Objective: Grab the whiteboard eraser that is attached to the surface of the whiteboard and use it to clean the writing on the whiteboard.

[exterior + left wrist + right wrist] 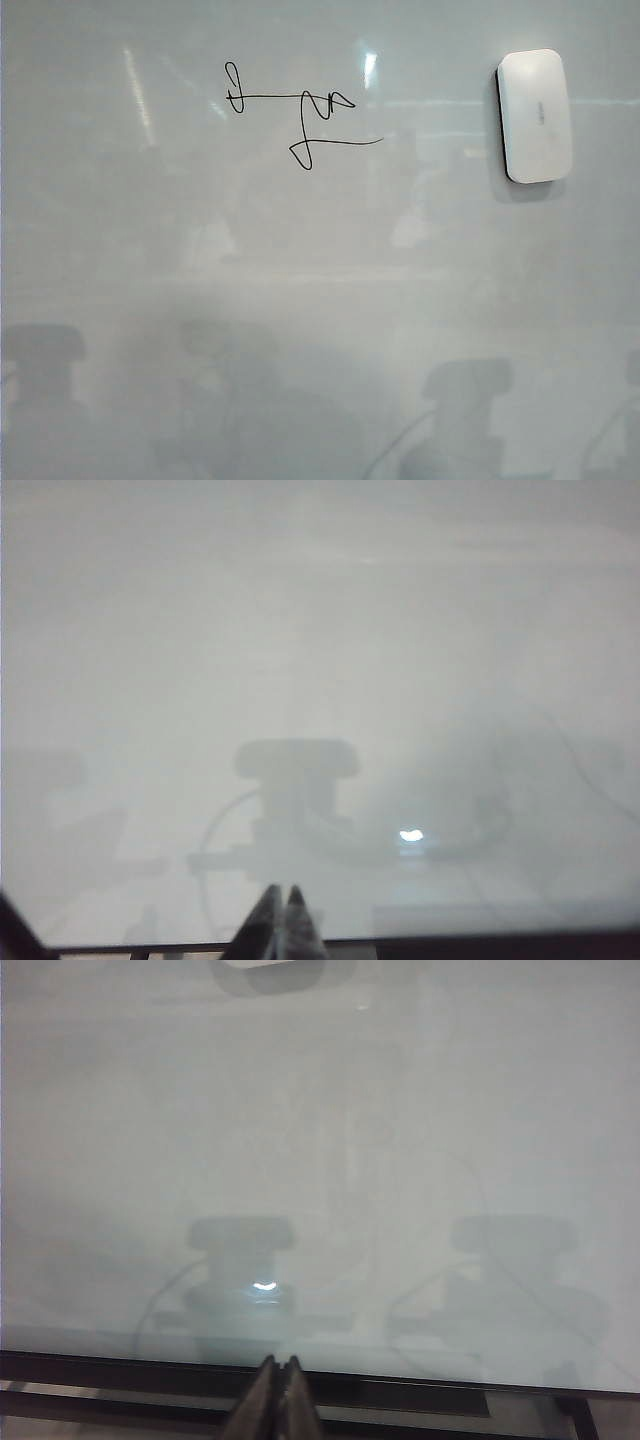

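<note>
The white whiteboard eraser (535, 115) clings upright to the whiteboard (320, 300) at the upper right of the exterior view. The black looping writing (300, 115) lies left of it, near the top centre. Neither arm shows in the exterior view, only faint reflections low on the board. In the left wrist view my left gripper (282, 892) is shut and empty at the board's near edge. My right gripper (279, 1362) is also shut and empty, over the board's dark frame; a sliver of the eraser (262, 963) shows far ahead of it.
A dark frame rail (420, 1392) runs along the whiteboard's near edge, with a second bar behind it. Blurred reflections of the arms and cables show on the glossy board (300, 780).
</note>
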